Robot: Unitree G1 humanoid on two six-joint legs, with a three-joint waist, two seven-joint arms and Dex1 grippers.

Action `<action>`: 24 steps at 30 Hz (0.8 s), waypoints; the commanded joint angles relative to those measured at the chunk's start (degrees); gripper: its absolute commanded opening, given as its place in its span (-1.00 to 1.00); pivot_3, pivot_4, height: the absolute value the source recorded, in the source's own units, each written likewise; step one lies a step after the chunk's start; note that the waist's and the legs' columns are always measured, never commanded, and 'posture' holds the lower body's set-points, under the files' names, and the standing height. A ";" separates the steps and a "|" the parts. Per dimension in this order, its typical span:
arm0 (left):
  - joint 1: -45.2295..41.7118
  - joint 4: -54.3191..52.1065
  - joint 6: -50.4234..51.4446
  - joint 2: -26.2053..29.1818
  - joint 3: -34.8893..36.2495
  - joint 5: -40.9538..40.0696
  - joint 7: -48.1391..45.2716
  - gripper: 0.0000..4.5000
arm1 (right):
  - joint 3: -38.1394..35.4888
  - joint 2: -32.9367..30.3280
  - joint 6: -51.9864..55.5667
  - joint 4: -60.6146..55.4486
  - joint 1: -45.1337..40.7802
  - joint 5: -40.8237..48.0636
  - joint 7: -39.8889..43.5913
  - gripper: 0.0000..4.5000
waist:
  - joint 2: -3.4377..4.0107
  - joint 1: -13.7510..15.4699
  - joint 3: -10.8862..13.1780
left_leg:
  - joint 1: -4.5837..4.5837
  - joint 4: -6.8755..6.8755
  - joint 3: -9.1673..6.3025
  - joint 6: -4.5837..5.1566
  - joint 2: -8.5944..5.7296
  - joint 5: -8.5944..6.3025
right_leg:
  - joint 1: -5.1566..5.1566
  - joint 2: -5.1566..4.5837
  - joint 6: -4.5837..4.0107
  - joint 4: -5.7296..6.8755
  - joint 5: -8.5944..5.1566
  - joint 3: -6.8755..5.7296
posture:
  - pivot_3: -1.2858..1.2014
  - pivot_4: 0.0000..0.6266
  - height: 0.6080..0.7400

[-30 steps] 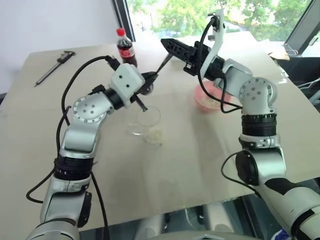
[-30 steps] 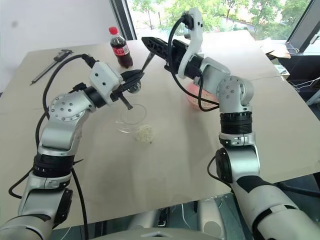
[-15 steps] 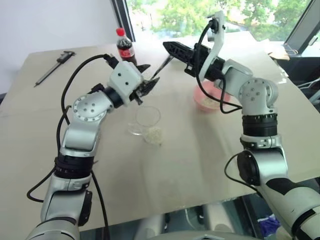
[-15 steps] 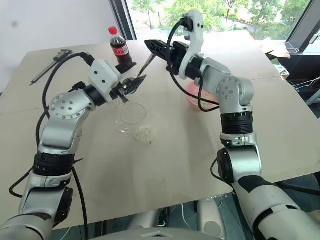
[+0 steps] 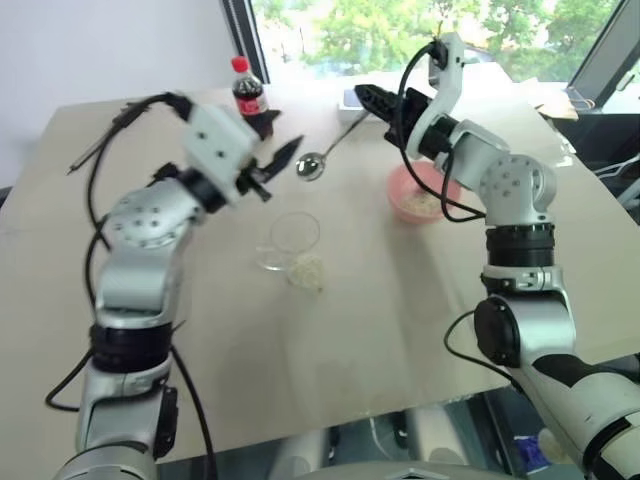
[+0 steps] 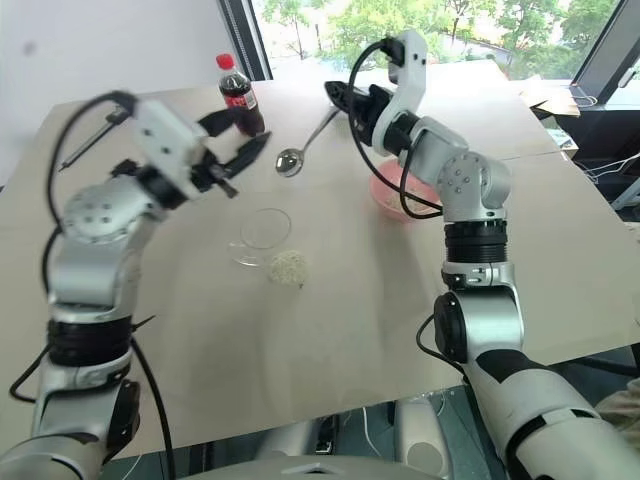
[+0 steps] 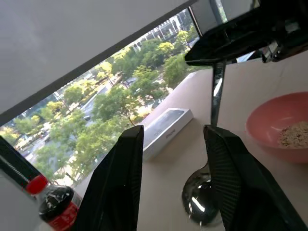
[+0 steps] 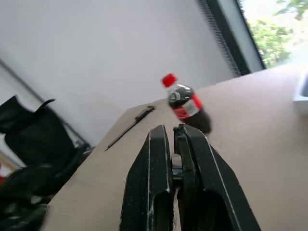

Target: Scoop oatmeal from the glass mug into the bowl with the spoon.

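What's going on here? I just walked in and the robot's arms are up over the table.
The right tool is shut on the handle of the spoon, holding it above the table. The left tool hangs open just beside the spoon's bowl, holding nothing. The glass mug stands below them with some oatmeal inside it. The pink bowl near the right arm already holds some flakes.

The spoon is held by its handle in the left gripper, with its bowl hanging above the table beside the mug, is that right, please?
Not quite: the right gripper holds the spoon by its handle, as the right eye view shows. The left gripper is open and empty. The rest stands.
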 commanded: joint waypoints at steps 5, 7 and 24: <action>23.78 -9.62 -1.15 3.04 12.61 -1.09 -2.78 -0.11 | -10.38 -1.52 7.31 -0.81 -1.59 5.97 -11.20 -1.00 | 0.05 -0.39 -0.02 | 0.07 -0.13 0.17 0.00 0.04 0.00 | 0.01 0.04 0.00 -0.04 0.00 0.15 | 0.03 -0.52 1.00; 29.66 -11.15 -3.03 1.49 12.19 -1.16 -3.15 -0.11 | -12.74 -1.51 9.51 -1.33 -1.97 8.06 -13.62 -1.00 | 0.05 0.04 -0.03 | 0.01 -0.09 0.12 0.00 0.05 0.00 | -0.02 0.04 -0.01 -0.06 0.00 0.09 | 0.03 -0.52 1.00; 34.83 -3.92 -15.70 -6.93 -2.17 4.44 -0.61 -0.11 | -16.53 -3.22 13.47 -4.71 -1.01 13.24 -22.30 -1.00 | 0.07 0.16 -0.04 | 0.11 -0.08 0.23 0.04 0.07 -0.01 | 0.10 0.03 -0.10 0.00 0.07 0.13 | 0.03 -0.52 1.00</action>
